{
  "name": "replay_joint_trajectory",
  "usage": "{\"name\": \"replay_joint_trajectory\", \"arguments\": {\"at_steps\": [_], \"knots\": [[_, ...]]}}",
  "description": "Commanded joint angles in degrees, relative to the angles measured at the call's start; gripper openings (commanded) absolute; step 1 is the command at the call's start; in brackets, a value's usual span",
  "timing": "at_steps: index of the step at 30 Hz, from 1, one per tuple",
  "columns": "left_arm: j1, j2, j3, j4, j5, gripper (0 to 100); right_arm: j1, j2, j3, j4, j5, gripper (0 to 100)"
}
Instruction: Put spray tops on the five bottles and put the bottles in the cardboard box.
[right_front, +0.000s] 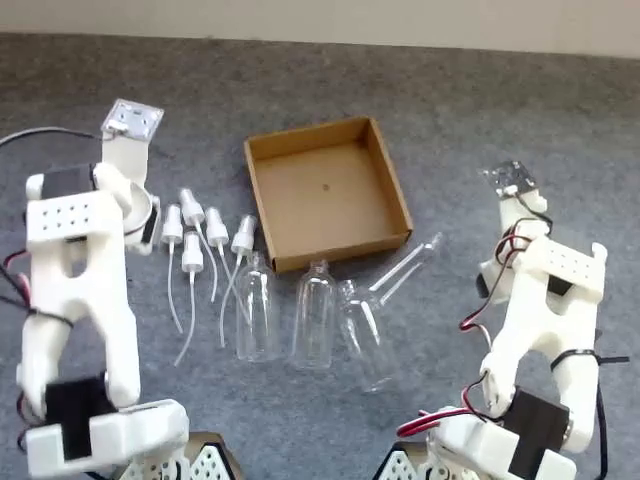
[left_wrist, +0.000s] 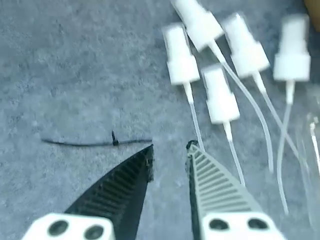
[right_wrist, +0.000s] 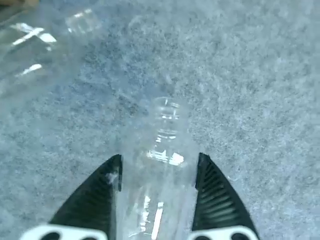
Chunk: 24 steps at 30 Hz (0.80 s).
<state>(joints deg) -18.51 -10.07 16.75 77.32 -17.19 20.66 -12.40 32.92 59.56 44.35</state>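
Note:
Several white spray tops (right_front: 205, 235) with long dip tubes lie on the grey carpet left of the open cardboard box (right_front: 390, 190). Three clear bottles (right_front: 315, 315) lie side by side in front of the box, and another bottle (right_front: 408, 265) lies at its near right corner. My left gripper (left_wrist: 170, 146) is open above the carpet, its tips short of the nearest spray top (left_wrist: 220, 100). My right gripper (right_wrist: 159, 160) is shut on a clear bottle (right_wrist: 164, 132), which fills the gap between the fingers with its neck pointing away.
A thin black strand (left_wrist: 100, 142) lies on the carpet ahead of the left gripper. The left arm (right_front: 85, 290) and the right arm (right_front: 545, 310) stand at the table's near corners. More clear bottles (right_wrist: 35, 35) lie beyond the held one.

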Motion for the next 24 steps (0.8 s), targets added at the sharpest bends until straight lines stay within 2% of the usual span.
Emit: {"name": "replay_joint_trajectory", "arguments": {"at_steps": [1,10,15,24], "knots": [[1.1,7.1,-6.0,-7.9,3.0,12,2.9,-2.7,-0.5,-1.0,0.8,0.5],[3.8,22.0,-18.7,-9.4,8.2,14,3.2,2.9,-0.7,-1.0,0.5,0.5],[3.9,28.0,-22.2,-9.8,8.3,14,3.3,9.5,-0.9,-1.0,0.7,0.5],[3.7,37.6,-28.4,-9.8,9.6,14,3.1,10.1,-0.9,-1.0,0.8,0.6]]}}
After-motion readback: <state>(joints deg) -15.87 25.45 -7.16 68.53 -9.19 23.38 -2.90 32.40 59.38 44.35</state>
